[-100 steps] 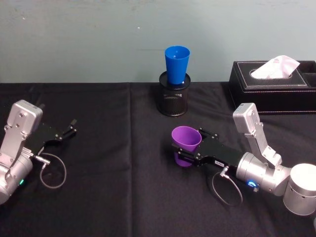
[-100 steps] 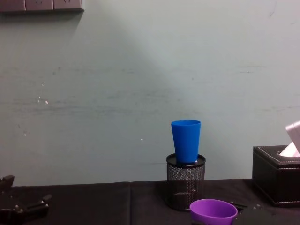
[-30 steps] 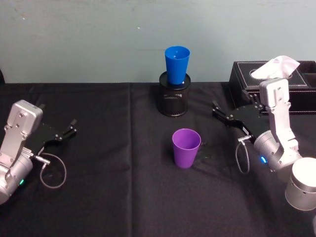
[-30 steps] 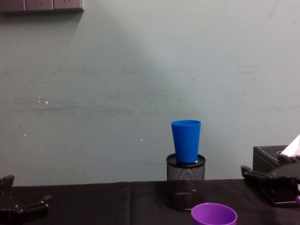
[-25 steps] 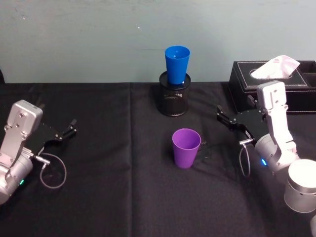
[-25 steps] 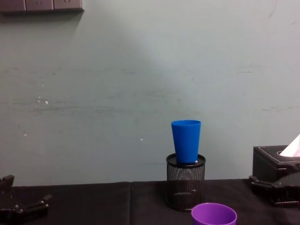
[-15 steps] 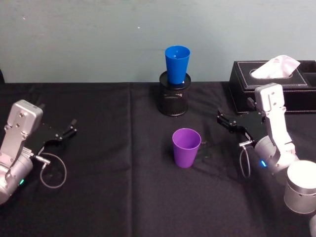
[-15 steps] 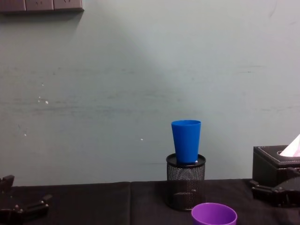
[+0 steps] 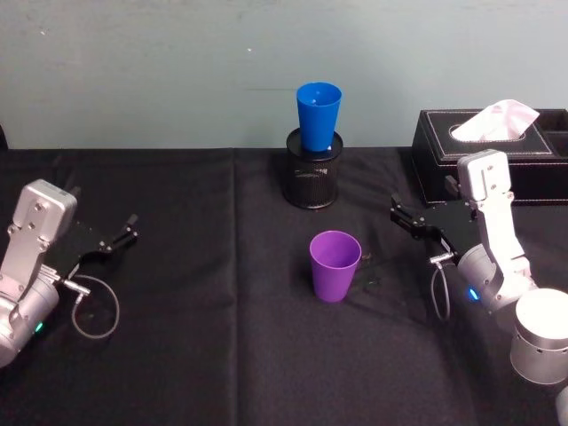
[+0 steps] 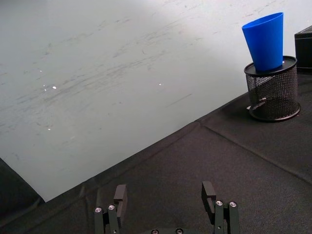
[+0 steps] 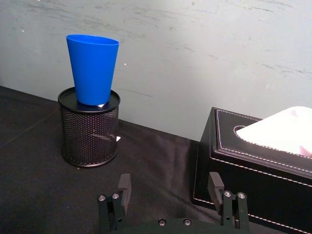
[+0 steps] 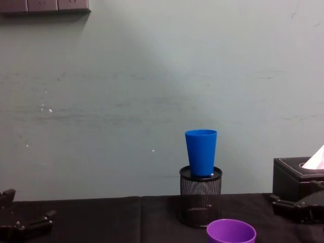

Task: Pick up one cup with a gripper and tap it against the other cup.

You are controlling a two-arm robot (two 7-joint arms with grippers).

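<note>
The purple cup [image 9: 335,265] stands upright on the black cloth at mid-table, and its rim [image 12: 231,232] shows at the chest view's lower edge. The blue cup [image 9: 319,115] sits upright on the flat top of a black mesh pen holder [image 9: 311,182] behind it, and appears as the blue cup [image 11: 92,69] from the right wrist. My right gripper [image 9: 399,216] hovers to the right of the purple cup, clear of it, open and empty; its own camera shows the gripper [image 11: 169,192] with its jaws apart. My left gripper [image 9: 131,227] rests open at the far left.
A black tissue box [image 9: 497,155] with white tissue stands at the back right, just behind my right gripper. The grey-green wall runs along the table's far edge. Bare black cloth [image 9: 213,311] lies between the left arm and the purple cup.
My right gripper has let go of the purple cup and pulled back to the right, then settled slightly lower. The purple cup stands on the cloth. The left arm has not moved.
</note>
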